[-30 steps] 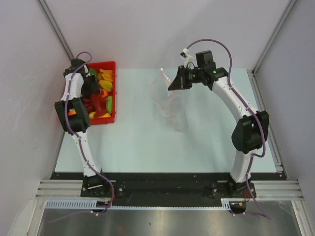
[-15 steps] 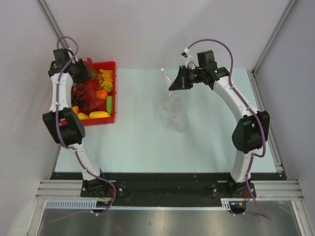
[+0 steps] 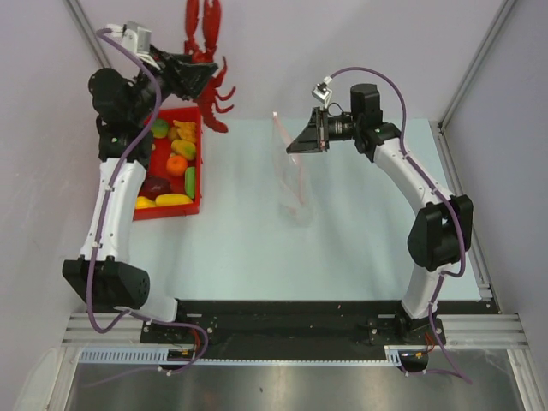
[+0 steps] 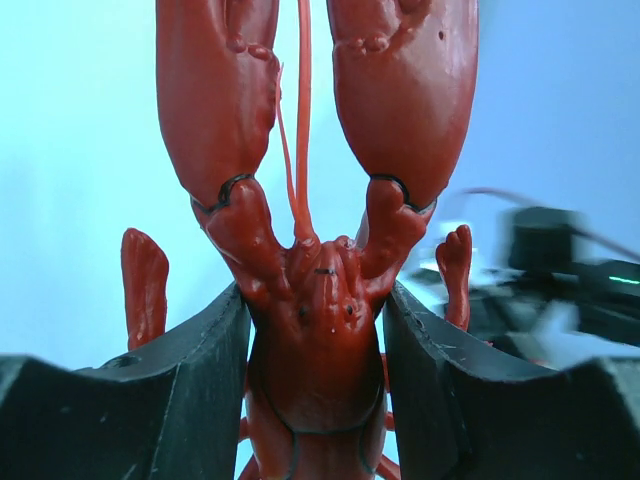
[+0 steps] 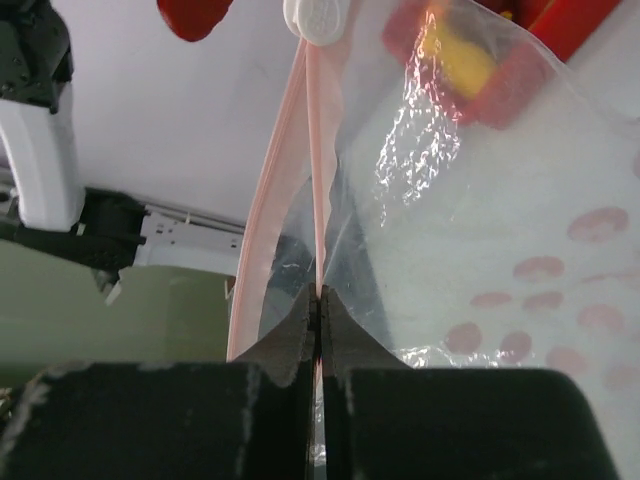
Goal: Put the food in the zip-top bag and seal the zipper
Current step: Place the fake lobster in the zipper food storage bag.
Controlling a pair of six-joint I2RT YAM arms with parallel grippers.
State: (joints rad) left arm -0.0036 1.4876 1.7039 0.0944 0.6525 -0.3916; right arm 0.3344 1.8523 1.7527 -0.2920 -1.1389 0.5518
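Over on the left, the left arm is reared up high at the back, its wrist turned toward the middle of the room. The left pincer (image 3: 190, 70) is partway closed, its dark fingers clamped on the body of a glossy red toy lobster (image 4: 318, 290). The lobster is hard, smooth plastic with two fat claws pointing away from the wrist, and it is held in the air above the far end of the red tray (image 3: 168, 211). That shallow rectangular tray sits at the bench's left edge. In it lie more toy food pieces: an orange one (image 3: 177, 165), a green one (image 3: 190, 180), a long yellow one (image 3: 174, 199) and a dark purple one (image 3: 156, 186).

Mid-bench (image 3: 342, 240), the zip-top bag (image 3: 294, 184) hangs limp, thin clear film, crinkled and shiny, with dark pink dots. The right arm reaches leftward to it. The right pincer (image 5: 318, 310) is shut tight, nipping the pale pink zipper (image 5: 318, 150) strip at the bag's top edge.
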